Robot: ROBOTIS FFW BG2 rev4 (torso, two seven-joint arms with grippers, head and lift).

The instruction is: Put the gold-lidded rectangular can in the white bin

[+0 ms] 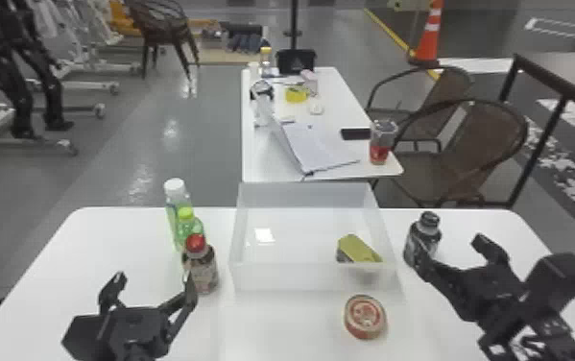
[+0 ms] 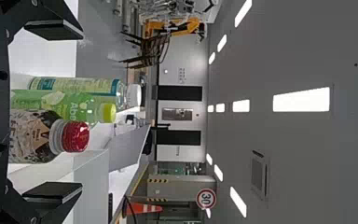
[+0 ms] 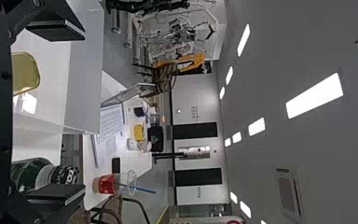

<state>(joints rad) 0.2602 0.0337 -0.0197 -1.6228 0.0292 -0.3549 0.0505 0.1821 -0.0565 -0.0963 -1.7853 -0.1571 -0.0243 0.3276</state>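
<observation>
In the head view, find the gold-lidded rectangular can (image 1: 359, 248) inside the white bin (image 1: 271, 277), toward its near right corner, with the lower part blurred behind the near wall. See the round tin (image 1: 365, 317) outside, in front of the bin. Find the left gripper (image 1: 153, 282) wide open around nothing, with one finger overlapping the red-capped bottle (image 1: 203, 272); see the right gripper (image 1: 448, 248) likewise wide open and empty, overlapping the dark bottle (image 1: 425, 240). Cannot judge contact at either bottle.

In the left wrist view, see fingers well apart, and beyond them the red-capped bottle, the green bottle (image 2: 51, 99) and the white-capped bottle (image 2: 86, 85), the first two cut off at the base.

In the right wrist view, see fingers spread, with the can partly hidden by the gripper's body and the dark bottle partly behind one finger.
</observation>
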